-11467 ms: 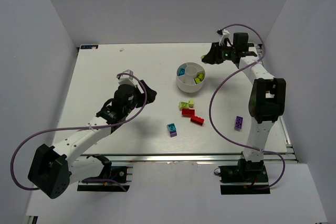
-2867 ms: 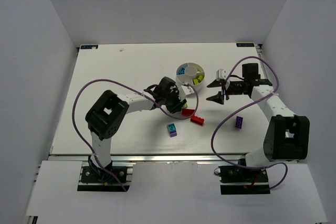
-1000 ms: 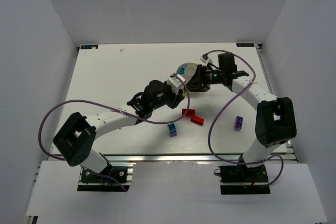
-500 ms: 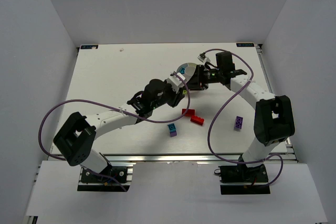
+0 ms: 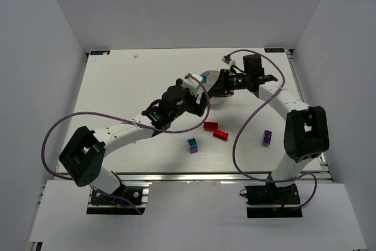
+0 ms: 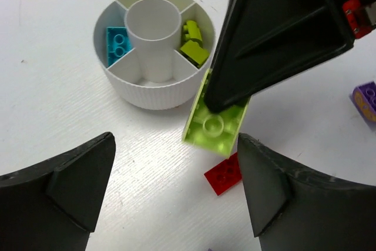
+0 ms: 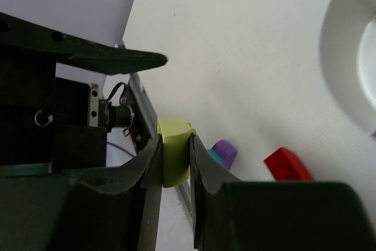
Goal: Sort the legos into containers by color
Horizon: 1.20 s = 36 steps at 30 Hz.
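The white round dish [image 6: 154, 89] holds a cyan lego [image 6: 117, 42] in its left wedge and lime legos [image 6: 192, 42] in its right wedge. My right gripper [image 7: 174, 140] is shut on a lime green lego [image 7: 175, 156], held in the air just in front of the dish; this lego also shows in the left wrist view [image 6: 215, 123]. My left gripper [image 6: 176, 145] is open and empty, its jaws spread either side below the lime lego. In the top view both grippers, left [image 5: 200, 101] and right [image 5: 213, 89], meet over the dish [image 5: 205, 77].
On the table lie two red legos [image 5: 210, 126] [image 5: 221, 134], a cyan-and-purple lego [image 5: 192, 144] and a purple lego [image 5: 267, 138]. One red lego [image 6: 225, 174] sits a little in front of the dish. Purple cables loop from both arms.
The lime lego that lay by the red ones is off the table and in my right gripper. My left wrist has shifted slightly up and turned; the right gripper has moved a good way.
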Each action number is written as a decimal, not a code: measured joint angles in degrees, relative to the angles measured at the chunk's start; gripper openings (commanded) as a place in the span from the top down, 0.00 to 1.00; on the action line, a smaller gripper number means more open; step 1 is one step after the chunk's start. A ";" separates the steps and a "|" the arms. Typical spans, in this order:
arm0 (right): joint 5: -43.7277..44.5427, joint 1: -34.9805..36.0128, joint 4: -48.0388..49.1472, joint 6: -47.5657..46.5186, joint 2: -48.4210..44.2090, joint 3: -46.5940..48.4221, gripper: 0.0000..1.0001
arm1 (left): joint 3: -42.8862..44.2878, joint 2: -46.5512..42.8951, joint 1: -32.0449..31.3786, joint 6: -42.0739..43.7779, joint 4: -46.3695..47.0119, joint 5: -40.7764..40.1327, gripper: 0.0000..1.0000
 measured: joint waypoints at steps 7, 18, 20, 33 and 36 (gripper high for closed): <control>3.19 -5.62 -2.60 -5.99 3.69 8.13 1.00 | 0.13 -3.28 0.22 -7.76 -3.02 -7.10 0.02; 16.72 -11.13 -2.93 -18.36 6.40 18.43 1.00 | 1.38 -5.49 8.04 -25.51 -13.49 -5.81 0.02; 18.86 -11.10 -2.25 -19.91 7.30 19.10 1.00 | 0.50 -6.27 8.94 -27.21 -13.73 -4.70 0.02; 24.37 -9.92 0.28 -25.20 18.12 21.46 1.00 | -3.10 -8.61 11.30 -35.85 -15.67 2.47 0.02; 24.50 -8.98 0.35 -25.81 18.27 21.86 1.00 | -3.72 -8.61 11.32 -36.57 -16.11 3.06 0.02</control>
